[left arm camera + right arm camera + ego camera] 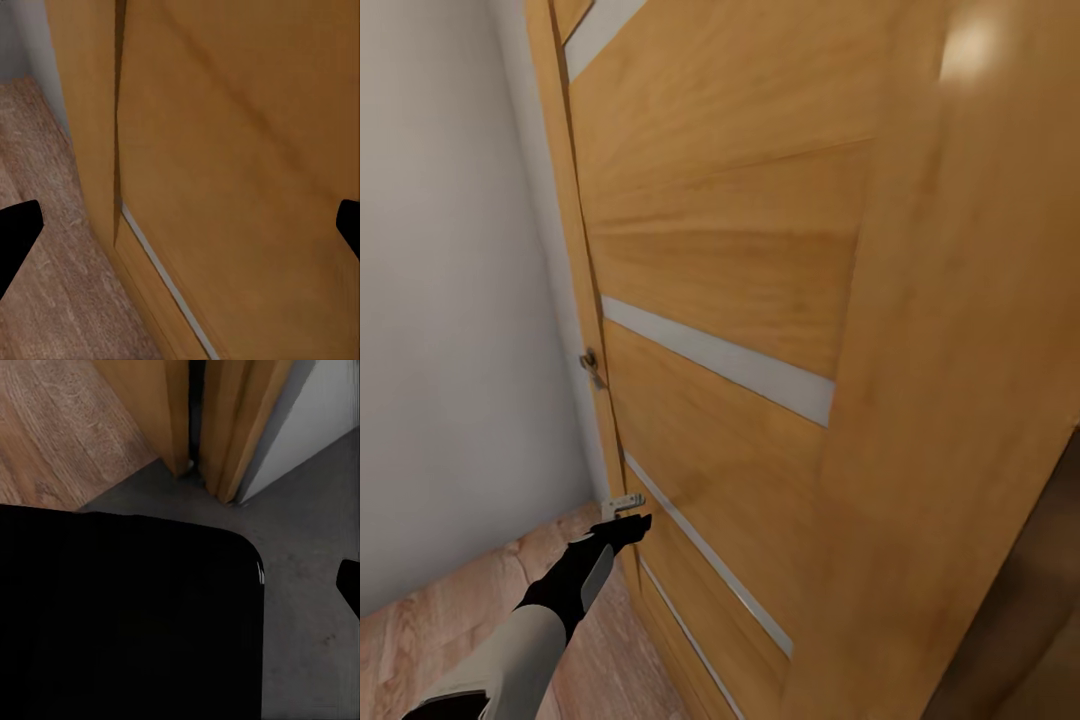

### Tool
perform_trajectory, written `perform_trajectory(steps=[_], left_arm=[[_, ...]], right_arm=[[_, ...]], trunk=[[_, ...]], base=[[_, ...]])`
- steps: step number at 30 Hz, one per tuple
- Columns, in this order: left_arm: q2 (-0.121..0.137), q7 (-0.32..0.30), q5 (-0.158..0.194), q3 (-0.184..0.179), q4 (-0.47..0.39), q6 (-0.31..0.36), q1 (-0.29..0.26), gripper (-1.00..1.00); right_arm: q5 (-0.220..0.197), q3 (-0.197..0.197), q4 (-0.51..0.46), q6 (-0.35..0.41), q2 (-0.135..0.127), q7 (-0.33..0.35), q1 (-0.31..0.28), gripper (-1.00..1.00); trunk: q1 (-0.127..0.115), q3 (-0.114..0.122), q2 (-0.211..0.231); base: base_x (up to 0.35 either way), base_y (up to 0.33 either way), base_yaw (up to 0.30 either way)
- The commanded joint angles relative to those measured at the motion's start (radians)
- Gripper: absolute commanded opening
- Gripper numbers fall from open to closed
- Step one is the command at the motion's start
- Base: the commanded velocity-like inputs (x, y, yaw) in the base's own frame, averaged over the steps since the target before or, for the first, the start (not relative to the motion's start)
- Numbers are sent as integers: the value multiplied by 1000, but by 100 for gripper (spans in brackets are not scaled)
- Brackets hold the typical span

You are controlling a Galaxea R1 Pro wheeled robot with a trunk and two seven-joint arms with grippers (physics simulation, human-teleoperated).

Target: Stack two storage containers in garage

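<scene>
Head view: big wooden door [760, 300] with pale horizontal strips fills most of the frame, tilted in the picture. White wall [450, 300] at left, light wood plank floor [510, 590] below it. Metal handle [592, 368] on the door's left edge, the small grey piece [622, 503] lower down is part of the robot's left wrist.

Left arm reaches forward low, white sleeve then black wrist. Left tool [630, 527] is held in the air in front of the door, clear of it. In the left wrist view its black fingertips [16, 232] show at both frame edges, far apart, so the tool is wide and holds nothing. Between them: the door panel [240, 165], its frame edge [90, 112] and the plank floor [45, 285].

Right wrist view: a large black mass with a rounded corner [127, 615] covers much of the frame, probably the robot's own body or the arm's load, too dark to tell. One black fingertip [349, 581] of the right tool pokes in at the edge; can't tell if this tool is wide or narrow. Beyond: dark grey speckled floor [307, 577], a wooden door jamb [225, 420], bit of white wall [315, 412], wood planks [60, 427] meeting the grey floor at the threshold.

The orange-red containers can't be made out anywhere.
</scene>
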Motion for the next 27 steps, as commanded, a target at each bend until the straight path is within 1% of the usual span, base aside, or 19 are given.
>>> perform_trajectory(steps=[1,4,7,27], left_arm=[[-59,-6,21,1,-5,6,-2,100],[-59,-6,21,1,-5,6,-2,100],[-59,-6,21,1,-5,6,-2,100],[-59,-6,21,1,-5,6,-2,100]], right_arm=[[2,0,1,-4,0,1,-1,100],[2,0,1,-4,0,1,-1,100],[2,0,1,-4,0,2,-1,100],[2,0,1,-5,0,2,-1,100]], trunk=[[0,-1,0],[0,-1,0],[0,-1,0],[0,-1,0]], base=[[0,0,-272],[0,0,-217],[0,0,-46],[0,0,-3]])
